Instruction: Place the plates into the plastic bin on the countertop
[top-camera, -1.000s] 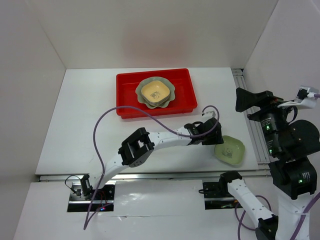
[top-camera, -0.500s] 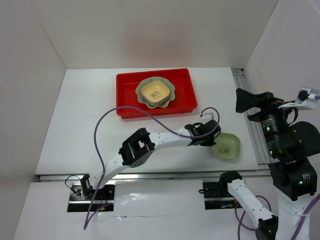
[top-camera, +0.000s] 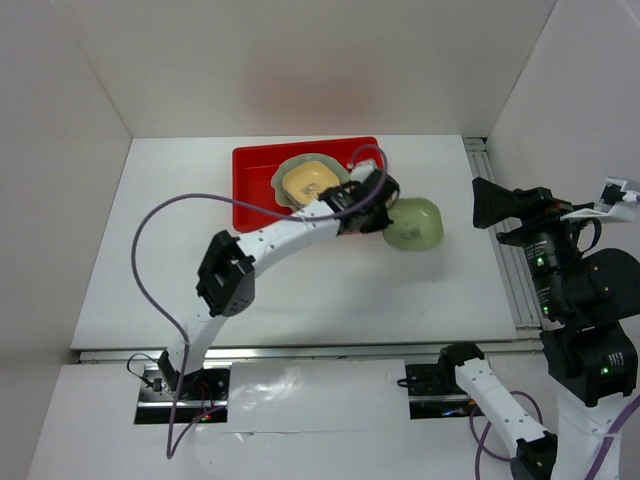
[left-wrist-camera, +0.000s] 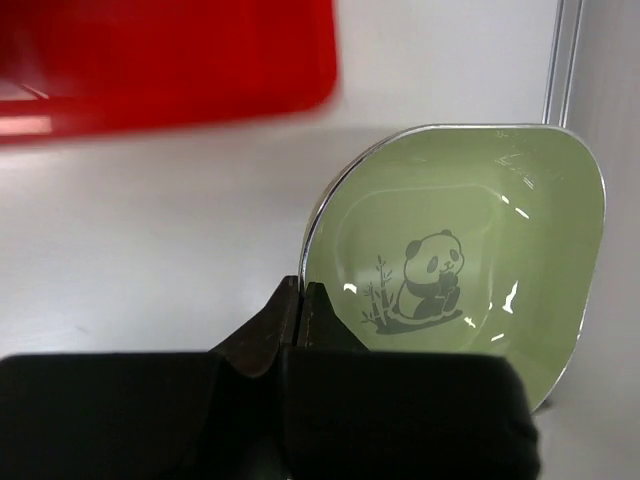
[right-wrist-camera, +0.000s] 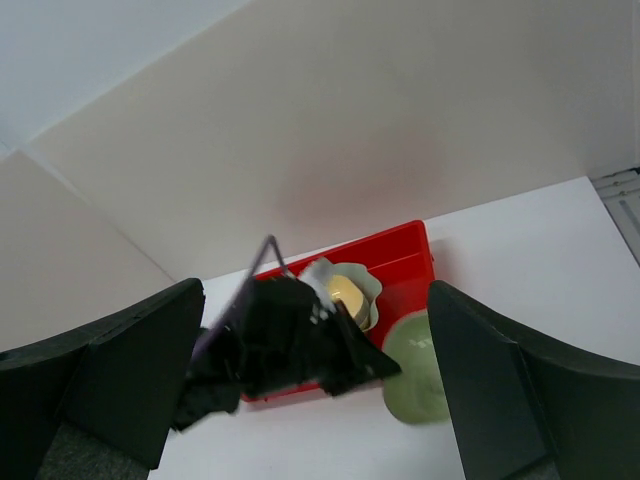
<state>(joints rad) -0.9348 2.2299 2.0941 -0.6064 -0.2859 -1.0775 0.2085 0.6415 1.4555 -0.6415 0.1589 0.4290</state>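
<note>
**Operator:** Report claw status, nearest item first.

**Unit:** My right claw is spread wide and holds nothing. Its two dark fingers frame the right wrist view from either side. That arm stands raised at the right edge of the desk, well apart from the work. My left claw is pinching the near rim of the light green dish. The rim sits between the two tips with no gap visible.

**Operator:** State the position of the dish.

**Unit:** It is outside the red bin, just beside the bin's right end and over the white desk. My left arm crosses the front right part of the bin to hold it there. The panda print in the dish's centre faces the left wrist camera. I cannot tell whether the underside of the dish touches the desk.

**Operator:** State the contents of the bin.

**Unit:** Beyond the held dish, the bin carries the pale green scalloped dish, with the yellow dish nested inside it. Both sit near the middle of the bin. Behind the bin, the white back wall rises from the far edge of the desk.
</note>
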